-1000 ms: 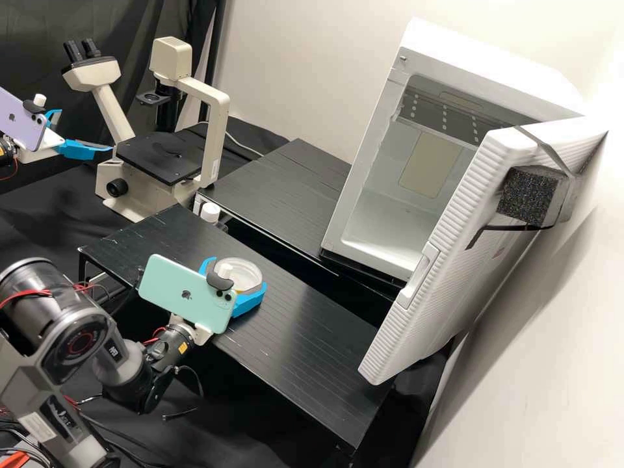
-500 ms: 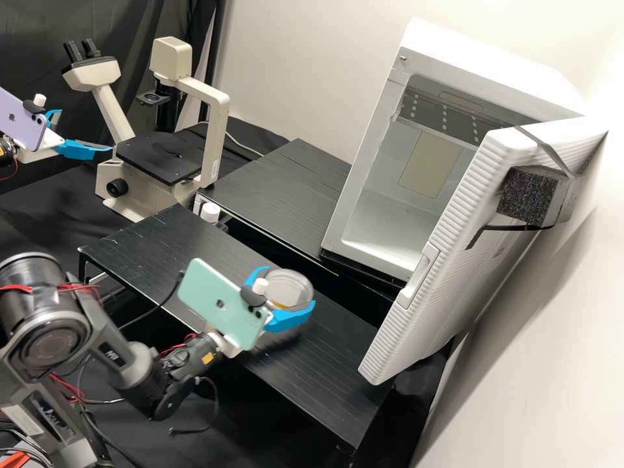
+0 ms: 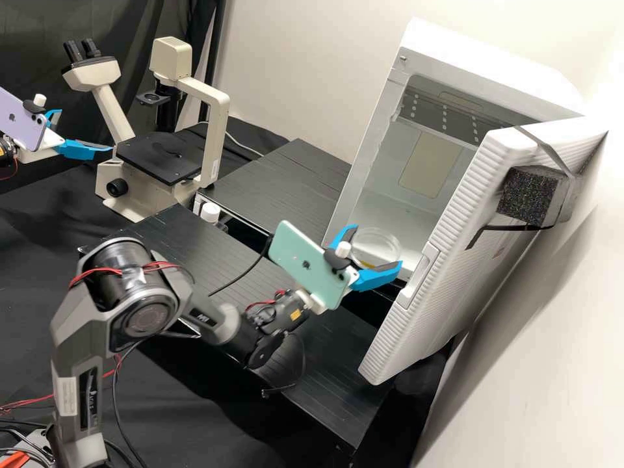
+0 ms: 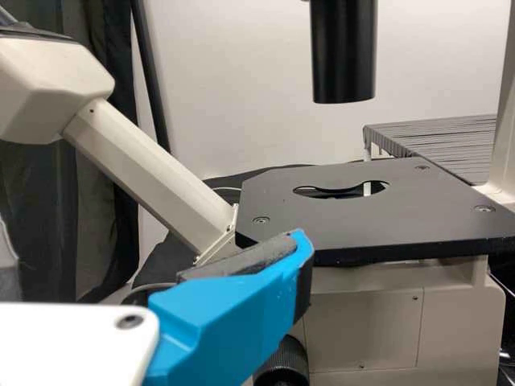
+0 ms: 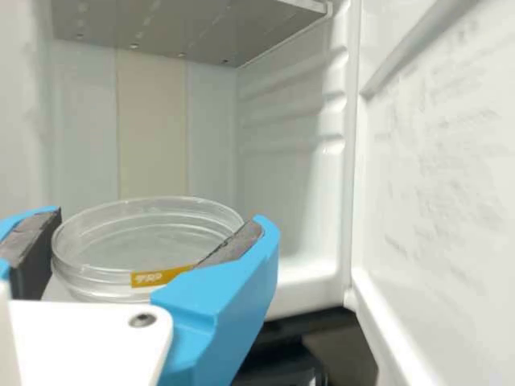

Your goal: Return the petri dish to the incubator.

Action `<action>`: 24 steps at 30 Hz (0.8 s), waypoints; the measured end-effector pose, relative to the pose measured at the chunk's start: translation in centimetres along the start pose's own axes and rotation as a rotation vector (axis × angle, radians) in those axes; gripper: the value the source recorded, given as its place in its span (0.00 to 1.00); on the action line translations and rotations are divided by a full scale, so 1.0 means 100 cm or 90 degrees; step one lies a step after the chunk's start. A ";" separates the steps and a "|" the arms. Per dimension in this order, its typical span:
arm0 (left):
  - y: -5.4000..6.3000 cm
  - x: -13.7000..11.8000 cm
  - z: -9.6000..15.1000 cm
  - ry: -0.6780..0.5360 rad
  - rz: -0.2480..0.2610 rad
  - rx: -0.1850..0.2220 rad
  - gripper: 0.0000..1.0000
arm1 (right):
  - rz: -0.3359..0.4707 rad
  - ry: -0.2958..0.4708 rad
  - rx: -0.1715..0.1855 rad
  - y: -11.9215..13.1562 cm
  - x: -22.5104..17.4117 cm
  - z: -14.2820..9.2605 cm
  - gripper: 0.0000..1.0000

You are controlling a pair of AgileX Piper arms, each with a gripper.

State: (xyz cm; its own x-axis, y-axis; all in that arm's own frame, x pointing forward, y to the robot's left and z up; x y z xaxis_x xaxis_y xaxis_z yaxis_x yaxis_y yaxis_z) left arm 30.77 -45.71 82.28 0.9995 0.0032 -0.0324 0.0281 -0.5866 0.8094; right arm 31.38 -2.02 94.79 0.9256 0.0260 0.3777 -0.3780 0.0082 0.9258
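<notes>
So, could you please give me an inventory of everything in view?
Petri dish: 1, clear with yellow label, at the incubator's open front
Incubator: 1, white, right side, door open
Shelf: 1, grey, inside incubator
Foam block: 1, dark, strapped to door
Microscope: 1, cream with black stage, back left
Platforms: 2, black, centre
Capped object: 1, white-topped, between platforms
Curtain: dark, back left
Phones: 2, mint and lilac, one on each arm
Right gripper: 1, blue-fingered, around dish
Left gripper: 1, blue-fingered, beside microscope
Arms: 2, dark grey, left side
</notes>
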 end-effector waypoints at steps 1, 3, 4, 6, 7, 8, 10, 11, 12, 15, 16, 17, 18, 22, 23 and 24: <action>0.000 0.000 0.000 0.000 0.000 0.000 1.00 | 0.005 0.000 0.000 0.002 0.009 -0.001 0.00; 0.000 0.000 0.000 0.000 0.000 0.000 1.00 | 0.000 -0.006 -0.001 0.001 0.026 0.001 0.00; 0.000 0.000 0.000 0.000 0.000 0.000 1.00 | -0.004 -0.010 -0.002 0.001 0.033 0.002 0.00; 0.000 0.000 0.000 0.000 0.000 0.000 1.00 | -0.008 -0.015 -0.005 0.000 0.050 0.004 0.00; 0.000 0.000 0.000 0.000 0.000 0.000 1.00 | -0.012 -0.023 -0.006 0.000 0.058 0.007 0.00; 0.000 0.000 0.000 0.000 0.000 0.000 1.00 | -0.010 -0.022 -0.008 0.001 0.065 0.007 0.00; 0.000 0.000 0.000 0.000 0.000 0.000 1.00 | -0.013 -0.029 -0.004 0.001 0.076 0.010 0.00; 0.000 0.000 0.000 0.000 0.000 0.000 1.00 | -0.013 -0.030 -0.001 0.001 0.082 0.011 0.00; 0.000 0.000 0.000 0.000 0.000 0.000 1.00 | -0.013 -0.032 0.003 0.002 0.088 0.013 0.00; 0.000 0.000 0.000 0.000 0.000 0.000 1.00 | -0.016 -0.034 0.005 0.000 0.106 0.013 0.00; 0.000 0.000 0.000 0.000 0.000 0.000 1.00 | -0.021 -0.037 0.006 -0.003 0.113 0.014 0.00; 0.000 0.000 0.000 0.000 0.000 0.000 1.00 | -0.024 -0.038 0.006 -0.005 0.117 0.014 0.00; 0.000 0.000 0.000 0.000 0.000 0.000 1.00 | -0.029 -0.040 0.007 -0.008 0.121 0.014 0.00; 0.000 0.000 0.000 0.000 0.000 0.000 1.00 | -0.050 -0.051 0.008 -0.019 0.134 0.017 0.00; 0.000 0.000 0.000 0.000 0.000 0.000 1.00 | -0.055 -0.054 0.008 -0.021 0.137 0.017 0.00; 0.000 0.000 0.000 0.000 0.000 0.000 1.00 | -0.061 -0.059 0.009 -0.025 0.140 0.018 0.00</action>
State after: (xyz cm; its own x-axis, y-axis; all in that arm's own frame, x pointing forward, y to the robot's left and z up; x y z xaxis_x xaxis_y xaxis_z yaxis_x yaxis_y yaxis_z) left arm 30.77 -45.71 82.28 0.9995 0.0032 -0.0324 0.0281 -0.5866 0.8094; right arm 45.30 -3.44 97.80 0.9558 -0.0668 0.2863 -0.2874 -0.0074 0.9578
